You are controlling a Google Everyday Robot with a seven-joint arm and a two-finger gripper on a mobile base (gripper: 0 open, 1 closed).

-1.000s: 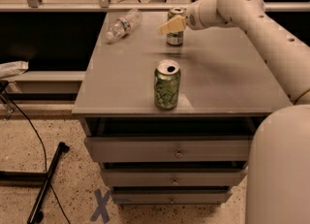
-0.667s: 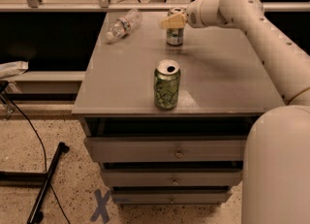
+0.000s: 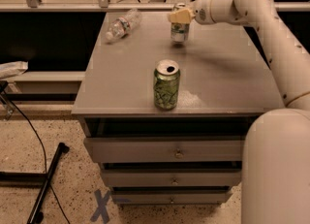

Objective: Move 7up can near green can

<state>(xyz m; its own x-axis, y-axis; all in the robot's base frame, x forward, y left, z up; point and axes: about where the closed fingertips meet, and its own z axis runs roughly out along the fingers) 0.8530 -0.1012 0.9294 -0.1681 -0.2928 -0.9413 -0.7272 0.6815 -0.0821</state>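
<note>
Gripper over the far side of the table, clasping the 7up can by its top, green can upright near the front edge, well apart, plastic bottle lying far left.

Two cans, one bottle, one end effector at the 7up can.

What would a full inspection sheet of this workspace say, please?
Surface: grey cabinet top, drawers below.
Job's things: pale silver-white 7up can upright at the back; mottled green can upright near the front edge, well apart from it.
Clutter: clear plastic bottle lying at back left.
Grippers: gripper at the 7up can's top.
Cables: black cable on the floor, left.
Surroundings: speckled floor, blue tape X.
</note>
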